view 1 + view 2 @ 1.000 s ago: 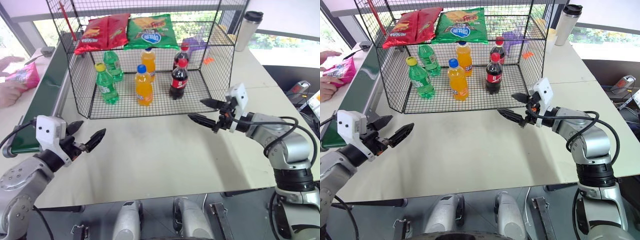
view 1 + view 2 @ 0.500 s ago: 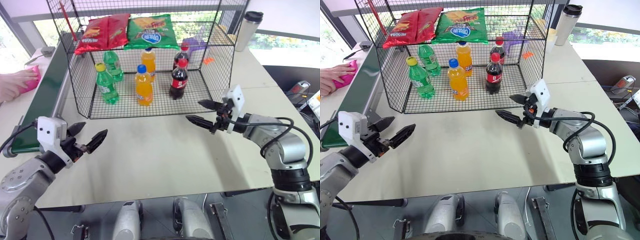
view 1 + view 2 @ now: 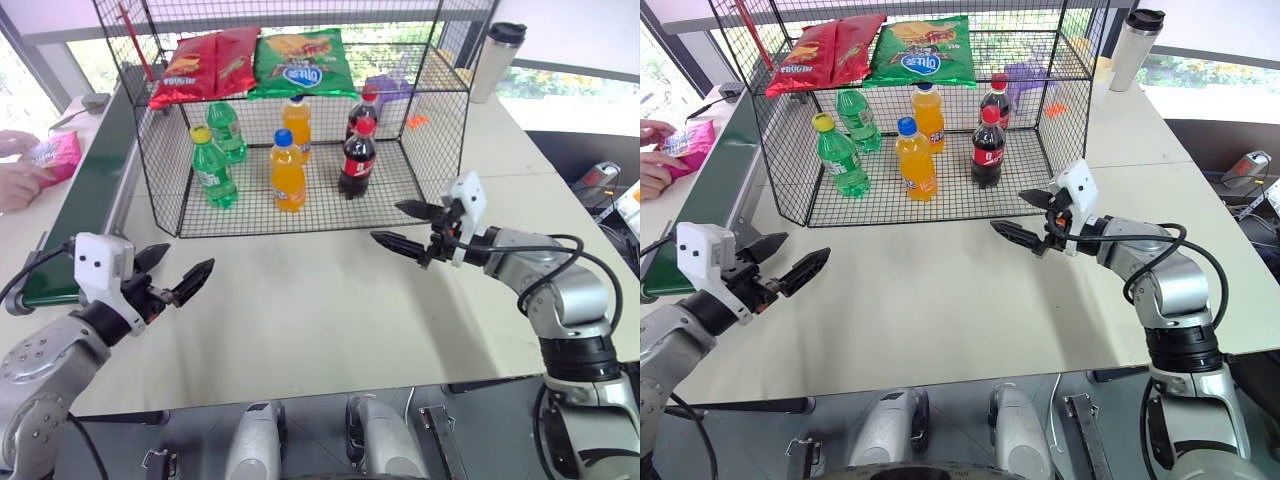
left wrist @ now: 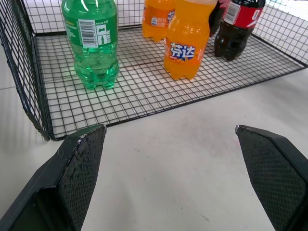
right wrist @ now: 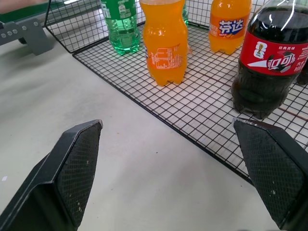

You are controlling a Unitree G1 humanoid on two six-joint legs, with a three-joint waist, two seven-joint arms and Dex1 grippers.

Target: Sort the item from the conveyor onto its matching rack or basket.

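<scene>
I'm seeing bare table (image 3: 330, 300) lying open between both grippers; at twelve o'clock the rack (image 3: 160, 190) and its bottles (image 3: 288, 172) are blocking, conveyor (image 3: 95, 180) flanking at ten.

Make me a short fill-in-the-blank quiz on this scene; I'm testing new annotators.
1. The pink crisp bag is in a person's ____, beside the green belt.
2. On the top shelf lie two red bags and one ____ bag.
3. The bottom of the wire rack holds ____ bottles.
4. The left claw and the right claw are both ____ and hold nothing.

Missing words: hand; green; six; open
</scene>
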